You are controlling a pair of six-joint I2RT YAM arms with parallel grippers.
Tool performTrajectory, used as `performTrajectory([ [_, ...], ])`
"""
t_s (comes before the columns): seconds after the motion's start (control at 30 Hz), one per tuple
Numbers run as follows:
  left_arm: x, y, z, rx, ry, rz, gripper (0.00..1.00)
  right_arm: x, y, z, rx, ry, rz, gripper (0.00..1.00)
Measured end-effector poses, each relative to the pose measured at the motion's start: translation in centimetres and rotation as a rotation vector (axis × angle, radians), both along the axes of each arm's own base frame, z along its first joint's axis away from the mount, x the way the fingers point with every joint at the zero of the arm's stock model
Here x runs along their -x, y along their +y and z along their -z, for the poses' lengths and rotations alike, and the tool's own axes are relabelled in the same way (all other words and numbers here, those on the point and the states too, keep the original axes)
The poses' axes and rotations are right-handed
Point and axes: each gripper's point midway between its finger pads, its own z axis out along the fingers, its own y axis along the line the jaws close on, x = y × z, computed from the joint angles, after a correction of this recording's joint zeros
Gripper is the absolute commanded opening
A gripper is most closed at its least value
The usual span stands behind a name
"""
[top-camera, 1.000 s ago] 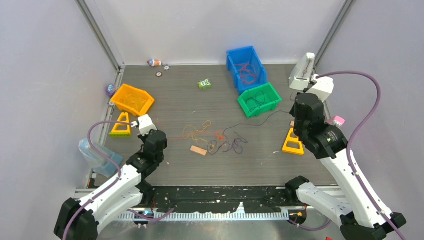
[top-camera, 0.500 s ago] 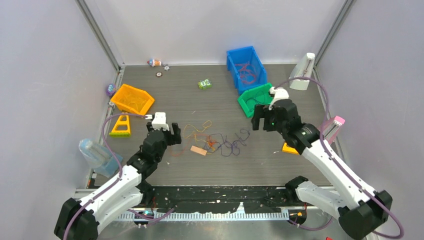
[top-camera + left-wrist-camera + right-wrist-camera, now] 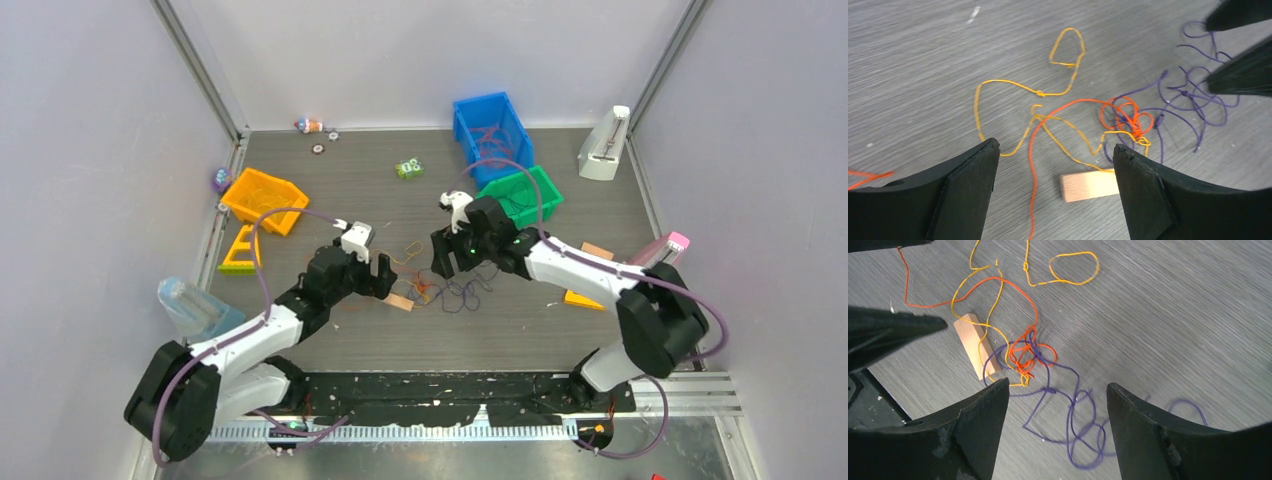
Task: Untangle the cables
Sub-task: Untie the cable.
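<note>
Both arms are leaning in over the table (image 3: 560, 330) toward one spot, so I'm taking the small wood block (image 3: 398, 301) as ref. The cables (image 3: 440, 285) are lying loose on the tabletop, bunched just beside the block's R end. A tight red-orange knot is sitting there w/ yellow and purple strands running through it. One yellow strand is crossing over the block itself. More yellow is looping out on the block's far side, away from the arm bases. Purple is sprawling in open curls further R of the block, beyond the knot. A single red strand is trailing off past the block's L side. L gripper (image 3: 370, 274) is hanging over the table just L of the block and slightly beyond it. Its jaws are spread wide w/ nothing between them, and the wrist cam is looking down through the gap at block and knot. R gripper (image 3: 452, 262) is hanging on the block's R, over the purple curls. Its jaws are also spread, gripping nothing. Can't tell how close either set of fingertips is sitting to the wires. Green bin (image 3: 520, 198) and blue bin (image 3: 492, 135) are standing well beyond the block to the R, orange bin (image 3: 265, 198) well off to its L.
</note>
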Motion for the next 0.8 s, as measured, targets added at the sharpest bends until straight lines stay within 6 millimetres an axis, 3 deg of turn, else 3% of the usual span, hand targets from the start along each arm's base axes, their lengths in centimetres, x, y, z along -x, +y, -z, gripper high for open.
performTrajectory([
  [0.13, 0.2, -1.9, 0.4, 0.018, 0.060, 0.090, 0.85, -0.6, 2.3, 2.2, 0.014, 0.016, -0.063, 0.73],
  [0.23, 0.1, -3.0, 0.7, 0.021, 0.104, 0.129, 0.85, -1.2, 3.2, 3.6, 0.029, 0.023, -0.080, 0.65],
  [0.3, -0.1, -3.3, 1.1, 0.015, 0.133, 0.134, 0.84, -1.4, 3.6, 4.3, 0.039, 0.027, -0.089, 0.53],
  [0.43, -0.3, -3.1, 2.0, 0.001, 0.188, 0.115, 0.84, -1.8, 4.2, 5.3, 0.056, 0.025, -0.107, 0.13],
  [0.5, -0.3, -2.8, 2.2, -0.001, 0.204, 0.103, 0.84, -1.9, 4.3, 5.4, 0.058, 0.021, -0.113, 0.06],
  [0.67, -0.5, -2.2, 1.8, 0.024, 0.200, 0.078, 0.84, -1.4, 4.6, 4.5, 0.031, -0.001, -0.126, 0.05],
  [0.8, -0.3, -2.4, 1.0, 0.049, 0.172, 0.093, 0.84, -0.6, 4.6, 0.6, -0.036, -0.066, -0.144, 0.05],
])
